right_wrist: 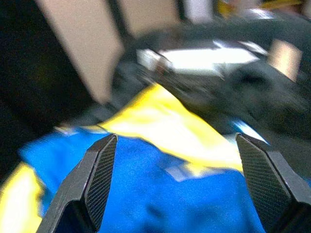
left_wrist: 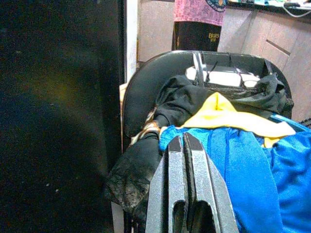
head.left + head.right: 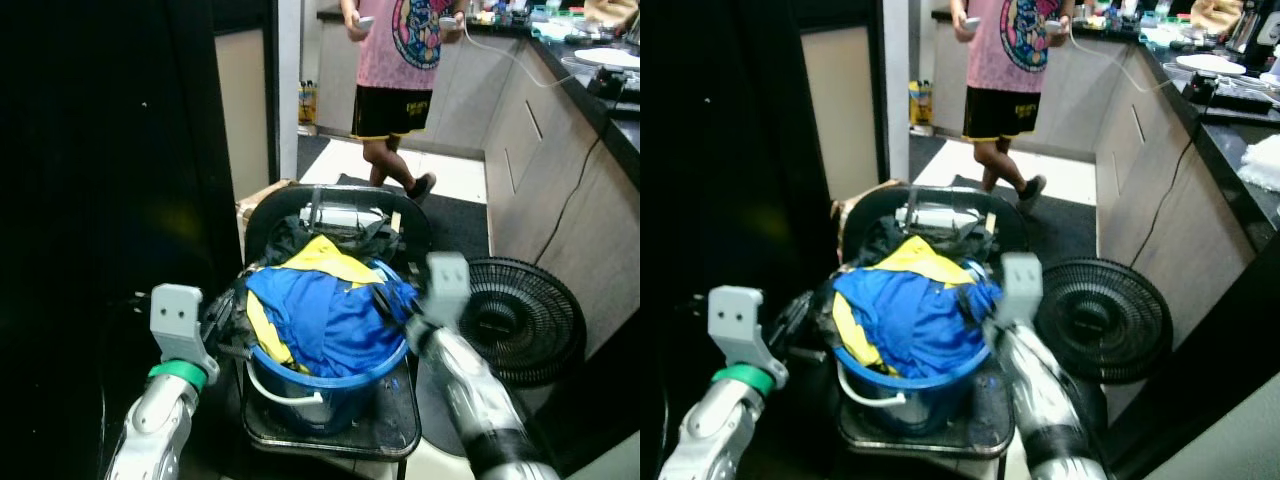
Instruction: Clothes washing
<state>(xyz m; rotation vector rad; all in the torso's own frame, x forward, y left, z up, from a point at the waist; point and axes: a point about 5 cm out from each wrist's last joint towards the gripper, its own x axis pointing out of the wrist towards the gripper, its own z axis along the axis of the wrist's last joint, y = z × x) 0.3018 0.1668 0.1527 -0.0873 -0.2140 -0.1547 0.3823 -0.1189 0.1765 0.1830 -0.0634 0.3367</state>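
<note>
Head views: bucket (image 3: 330, 385) heaped with blue/yellow clothes (image 3: 325, 310) on a black chair (image 3: 345, 420), left tool (image 3: 228, 322) at its 9 o'clock, right tool (image 3: 400, 305) at 3; fan (image 3: 522, 318) at 3, person (image 3: 398, 60) at 12 in a kitchen, dark panel at 9.
Left wrist: fingers (image 2: 185, 160) closed, empty, against a black garment (image 2: 141, 170) — risk: it snags and drags.
Right wrist: fingers (image 1: 99, 179) wide open over the pile, blurred; a shallow pinch could spill clothes or tip the bucket.

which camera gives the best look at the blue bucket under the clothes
The left eye view: the blue bucket shows its rim, front wall and white handle, sitting on a black chair. The right eye view shows much the same. In both wrist views the clothes cover it, and the right wrist picture is blurred.
</note>
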